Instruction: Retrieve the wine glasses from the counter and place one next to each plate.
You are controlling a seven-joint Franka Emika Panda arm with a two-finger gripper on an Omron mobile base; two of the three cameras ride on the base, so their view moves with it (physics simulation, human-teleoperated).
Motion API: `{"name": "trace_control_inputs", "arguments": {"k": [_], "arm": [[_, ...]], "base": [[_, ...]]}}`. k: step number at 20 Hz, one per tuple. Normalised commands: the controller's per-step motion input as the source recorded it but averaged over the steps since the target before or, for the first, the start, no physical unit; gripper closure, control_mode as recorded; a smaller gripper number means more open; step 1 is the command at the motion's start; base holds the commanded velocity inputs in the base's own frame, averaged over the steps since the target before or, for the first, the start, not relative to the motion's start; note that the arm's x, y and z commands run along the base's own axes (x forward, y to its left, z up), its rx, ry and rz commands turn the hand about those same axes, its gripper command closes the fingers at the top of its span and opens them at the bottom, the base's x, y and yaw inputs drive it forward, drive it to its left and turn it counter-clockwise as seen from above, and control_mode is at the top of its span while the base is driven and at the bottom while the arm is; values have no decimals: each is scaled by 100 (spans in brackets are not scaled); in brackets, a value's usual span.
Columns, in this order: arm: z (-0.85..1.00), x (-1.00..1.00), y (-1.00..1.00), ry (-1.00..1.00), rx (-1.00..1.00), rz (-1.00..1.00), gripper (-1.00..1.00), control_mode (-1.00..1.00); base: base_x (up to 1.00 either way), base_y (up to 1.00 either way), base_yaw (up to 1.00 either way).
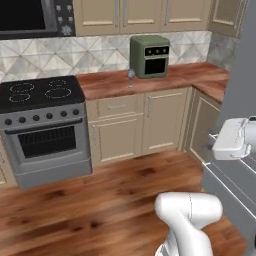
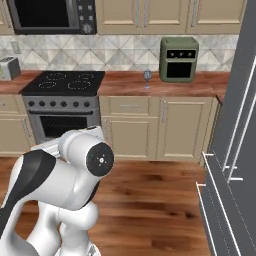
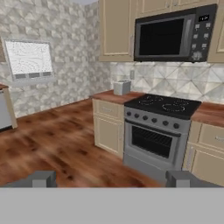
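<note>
A: Where is the wine glass point(image 1: 131, 76)?

B: Upper centre of the left base view, upright on the counter point(image 1: 107, 83), just left of the green toaster oven point(image 1: 150, 56).

A: And the gripper point(image 3: 111, 178)?

B: At the hand view's bottom edge, jaws spread wide and empty, facing the stove point(image 3: 159, 120). It is well apart from the glass, likely because the approach hasn't begun.

The white arm point(image 2: 75, 175) is folded low over its base, its jaws spread wide and empty.
</note>
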Motion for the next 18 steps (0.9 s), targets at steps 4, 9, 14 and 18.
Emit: {"name": "trace_control_inputs", "arguments": {"k": [4,9,14,18], "arm": [[0,0,0,0,0,0,-100,100],[0,0,0,0,0,0,-100,100],[0,0,0,0,0,0,-100,100],[0,0,0,0,0,0,-100,100]], "base": [[100,-37,0],[100,-27,0],[100,0,0],[98,-15,1]]}}
